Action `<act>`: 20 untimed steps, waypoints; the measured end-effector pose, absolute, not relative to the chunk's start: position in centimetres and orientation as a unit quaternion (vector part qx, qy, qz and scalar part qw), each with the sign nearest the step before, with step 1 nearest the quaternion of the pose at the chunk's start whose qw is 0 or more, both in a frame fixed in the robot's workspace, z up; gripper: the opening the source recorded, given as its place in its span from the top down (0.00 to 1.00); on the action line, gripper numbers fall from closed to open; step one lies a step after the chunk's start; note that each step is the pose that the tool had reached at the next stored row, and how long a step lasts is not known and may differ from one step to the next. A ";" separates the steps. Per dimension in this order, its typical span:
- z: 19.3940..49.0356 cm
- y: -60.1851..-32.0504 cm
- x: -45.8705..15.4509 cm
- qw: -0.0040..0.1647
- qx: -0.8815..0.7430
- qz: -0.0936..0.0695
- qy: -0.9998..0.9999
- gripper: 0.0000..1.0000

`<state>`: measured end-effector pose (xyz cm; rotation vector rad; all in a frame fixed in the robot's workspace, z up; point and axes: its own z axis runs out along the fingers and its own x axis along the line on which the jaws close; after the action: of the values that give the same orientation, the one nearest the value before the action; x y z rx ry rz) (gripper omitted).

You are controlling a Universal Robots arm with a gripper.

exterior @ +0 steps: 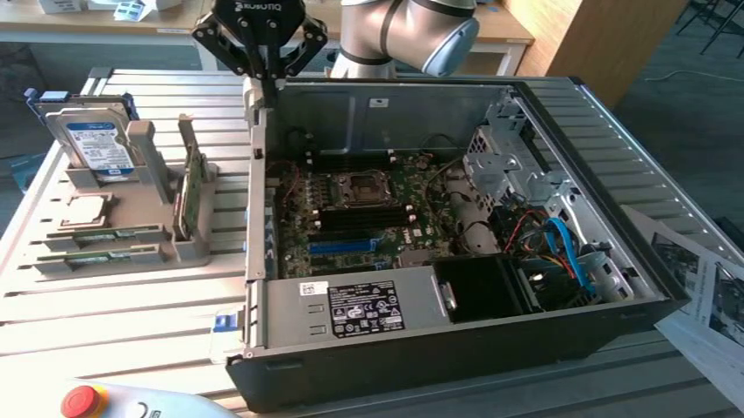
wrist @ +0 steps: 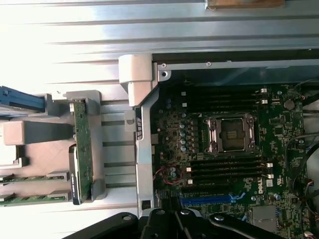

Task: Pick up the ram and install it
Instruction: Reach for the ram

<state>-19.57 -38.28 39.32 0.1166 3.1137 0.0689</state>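
Above the back corner of the open computer case point(exterior: 337, 109), on its side toward the exterior view's left: the tool point(exterior: 270, 87), pinched shut with nothing between the fingers; well apart from the ram point(exterior: 103, 235) and touching nothing.

Away to the exterior view's left of the tool and nearer the camera, outside the case: the ram, seated on edge in the grey holder point(exterior: 192, 252) on the slatted surface point(exterior: 128, 313); just beside it, a second like stick point(exterior: 99, 259); both nearer the camera than the square processor chip point(exterior: 84, 211).

Roughly between tool and ram: the larger upright green card point(exterior: 192, 187); further back in the holder, a hard drive point(exterior: 96, 144) standing on end.

Long axis of the ram running across the exterior view, square to the case's side wall; judging by the wrist view, parallel to the black memory slots point(wrist: 227, 167) on the motherboard point(wrist: 279, 129).

Nothing picked up; slots apparently unfilled.
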 end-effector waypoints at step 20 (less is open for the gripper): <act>39.3 -37.0 -23.1 0.012 0.037 0.022 0.999 0.89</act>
<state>-23.06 -37.05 39.33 0.1166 3.1137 0.0685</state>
